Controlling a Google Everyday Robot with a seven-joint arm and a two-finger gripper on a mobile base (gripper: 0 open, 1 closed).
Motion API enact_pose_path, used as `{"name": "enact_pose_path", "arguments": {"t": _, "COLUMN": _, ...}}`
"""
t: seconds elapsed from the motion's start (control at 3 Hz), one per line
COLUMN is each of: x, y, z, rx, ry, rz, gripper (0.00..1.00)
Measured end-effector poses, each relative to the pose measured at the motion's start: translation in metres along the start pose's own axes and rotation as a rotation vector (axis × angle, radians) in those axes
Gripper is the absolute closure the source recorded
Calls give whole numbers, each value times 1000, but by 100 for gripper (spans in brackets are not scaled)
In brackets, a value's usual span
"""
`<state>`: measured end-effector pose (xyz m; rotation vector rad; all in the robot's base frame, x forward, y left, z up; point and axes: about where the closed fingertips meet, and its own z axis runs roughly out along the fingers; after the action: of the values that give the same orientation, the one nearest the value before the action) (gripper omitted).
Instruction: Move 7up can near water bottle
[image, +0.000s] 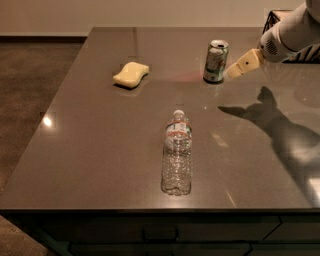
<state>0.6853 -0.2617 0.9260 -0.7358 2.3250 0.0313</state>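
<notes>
Judging risks first: the table (100, 150) top is glossy and looks slick, so anything nudged on it likely skates off instead of seating in a grip. Next, the water bottle (176, 155) lies on its side mid-table, cap pointing away from the camera. It is round, so it may roll if something is set down against it. The gripper (239, 68) hovers just right of the target, low on its side. Contact is unclear, but the gripper is spread wide open. A sideways approach could tip the 7up can (216, 61). It stands upright at the far side, well apart from the water bottle, with white-green sides, red marks and a silver top. The sponge (131, 74) sits far left, out of the likely path.
</notes>
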Motion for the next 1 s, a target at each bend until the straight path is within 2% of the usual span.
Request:
{"name": "enact_pose_path", "arguments": {"t": 0.33, "x": -20, "y": -5, "z": 27, "rx": -19, "ry": -49, "rz": 51, "gripper": 0}}
{"name": "enact_pose_path", "arguments": {"t": 1.0, "x": -54, "y": -1, "z": 69, "rx": -73, "ry": -116, "rz": 112, "gripper": 0}}
